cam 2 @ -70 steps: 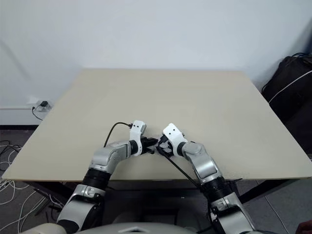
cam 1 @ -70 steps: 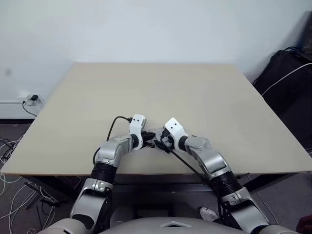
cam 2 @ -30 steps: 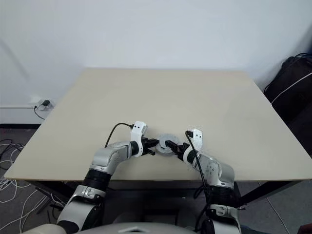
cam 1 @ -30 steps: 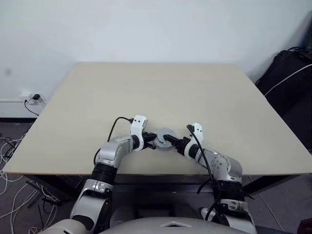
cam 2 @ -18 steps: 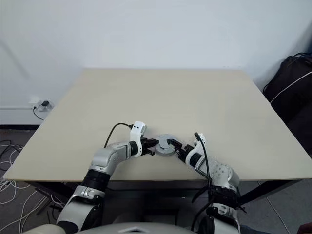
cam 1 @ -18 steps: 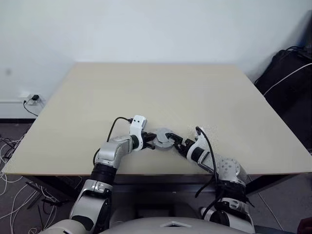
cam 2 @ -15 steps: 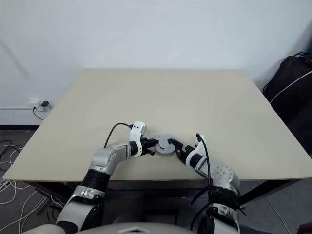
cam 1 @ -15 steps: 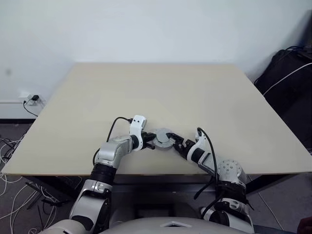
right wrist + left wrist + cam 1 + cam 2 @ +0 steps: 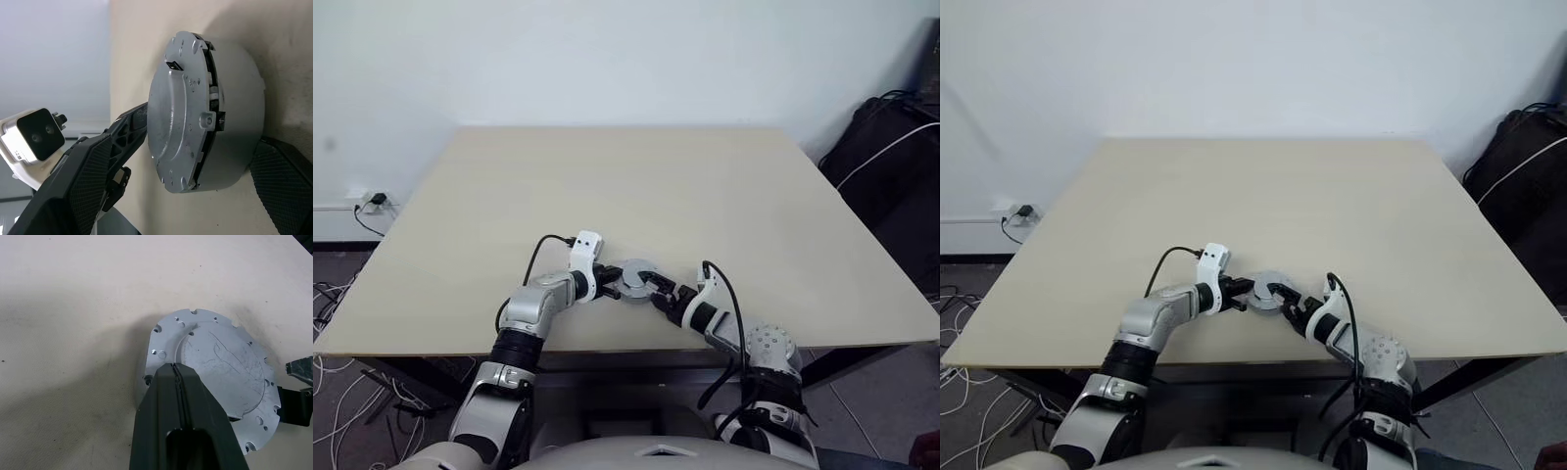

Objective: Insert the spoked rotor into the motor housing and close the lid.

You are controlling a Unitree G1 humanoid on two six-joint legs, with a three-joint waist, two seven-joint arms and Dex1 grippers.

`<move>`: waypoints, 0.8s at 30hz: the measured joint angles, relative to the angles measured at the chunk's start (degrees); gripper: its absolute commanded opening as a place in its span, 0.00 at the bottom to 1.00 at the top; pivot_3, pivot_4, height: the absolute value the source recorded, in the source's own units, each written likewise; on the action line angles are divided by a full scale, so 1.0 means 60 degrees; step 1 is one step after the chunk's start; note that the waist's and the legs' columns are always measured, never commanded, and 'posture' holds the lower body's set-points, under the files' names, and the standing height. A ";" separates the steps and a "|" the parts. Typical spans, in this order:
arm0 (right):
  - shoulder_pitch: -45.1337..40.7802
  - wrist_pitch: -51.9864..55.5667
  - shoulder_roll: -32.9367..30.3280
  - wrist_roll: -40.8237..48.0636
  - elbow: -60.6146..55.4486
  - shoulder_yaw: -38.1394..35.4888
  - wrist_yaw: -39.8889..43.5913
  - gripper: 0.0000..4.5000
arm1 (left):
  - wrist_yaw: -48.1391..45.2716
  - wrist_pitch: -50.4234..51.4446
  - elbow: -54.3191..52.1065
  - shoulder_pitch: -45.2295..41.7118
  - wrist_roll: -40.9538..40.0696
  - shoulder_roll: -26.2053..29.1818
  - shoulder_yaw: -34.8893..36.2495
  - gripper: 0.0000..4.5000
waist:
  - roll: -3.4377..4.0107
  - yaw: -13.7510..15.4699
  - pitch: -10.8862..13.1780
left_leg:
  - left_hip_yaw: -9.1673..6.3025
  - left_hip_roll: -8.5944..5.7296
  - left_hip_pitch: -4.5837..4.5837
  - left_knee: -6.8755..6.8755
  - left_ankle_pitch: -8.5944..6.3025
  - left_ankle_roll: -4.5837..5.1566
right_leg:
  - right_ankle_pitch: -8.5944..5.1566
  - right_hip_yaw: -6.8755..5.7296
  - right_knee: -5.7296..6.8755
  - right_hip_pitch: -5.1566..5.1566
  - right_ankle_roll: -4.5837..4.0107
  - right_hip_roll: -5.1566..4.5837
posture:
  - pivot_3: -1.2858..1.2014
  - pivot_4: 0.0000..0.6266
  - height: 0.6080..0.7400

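A round grey lid (image 9: 220, 367) lies on top of the motor housing (image 9: 234, 112), a pale grey drum standing on the table near its front edge. A thin gap with pale parts shows between lid and drum on one side. My left gripper (image 9: 175, 368) is shut, and its tips rest on the lid's rim from the left. From the right, my right gripper (image 9: 656, 292) lies low and open. Its two textured fingers (image 9: 276, 169) stand on either side of the drum. The spoked rotor is hidden.
The beige table (image 9: 636, 186) stretches wide behind the assembly, and its front edge (image 9: 607, 345) runs close below both hands. A black bag (image 9: 891, 147) stands past the table's right side. Cables (image 9: 337, 294) trail on the floor at the left.
My right wrist has rolled and drawn in a little toward the drum, so its fingers now straddle it. The left gripper and the lid have stayed put.
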 measured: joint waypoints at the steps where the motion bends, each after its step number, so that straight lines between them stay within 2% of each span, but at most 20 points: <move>1: 0.0000 -0.0021 0.0021 -0.0001 0.0001 0.0000 -0.0032 0.91 | 0.0000 0.0000 -0.0002 0.0001 0.0000 0.0012 0.0000 0.00 | 0.0000 -0.0006 0.0000 | 0.0000 0.0000 0.0001 -0.0002 0.0001 -0.0001 | 0.0000 0.0000 0.0000 0.0000 0.0000 0.0000 | 0.52 0.00 1.00; 3: 0.0060 -0.0030 0.0047 -0.0014 0.0023 0.0001 -0.0105 0.81 | 0.0000 0.0000 -0.0008 0.0001 0.0001 0.0018 0.0000 0.00 | 0.0001 -0.0009 0.0001 | 0.0000 0.0000 -0.0001 -0.0003 0.0001 -0.0002 | 0.0000 0.0000 0.0003 -0.0005 0.0000 0.0000 | 0.52 0.00 1.00; 7: 0.0192 -0.0015 0.0068 -0.0001 0.0066 -0.0001 -0.0129 0.51 | 0.0013 -0.0001 -0.0029 0.0006 0.0019 0.0037 0.0005 0.00 | 0.0005 -0.0006 0.0004 | 0.0004 -0.0001 -0.0016 -0.0005 0.0002 -0.0003 | 0.0000 0.0005 0.0004 -0.0026 0.0000 0.0000 | 0.52 0.00 1.00; 11: 0.0219 -0.0074 0.0055 0.0241 -0.0047 -0.0014 -0.0103 0.29 | 0.0047 -0.0001 -0.0044 0.0079 0.0108 0.0131 0.0065 0.00 | 0.0003 -0.0008 0.0003 | 0.0005 0.0000 -0.0013 -0.0007 0.0003 -0.0004 | 0.0000 0.0006 0.0006 -0.0023 0.0000 0.0000 | 0.52 0.00 1.00; 24: 0.0431 -0.0163 0.0063 0.0354 -0.0267 0.0078 -0.0154 0.28 | 0.0072 -0.0006 -0.0234 0.0240 0.0108 0.0052 0.0087 0.00 | 0.0007 0.0035 0.0001 | 0.0005 -0.0001 -0.0013 -0.0013 0.0002 -0.0002 | -0.0002 0.0007 0.0001 -0.0023 -0.0002 -0.0002 | 0.52 0.00 1.00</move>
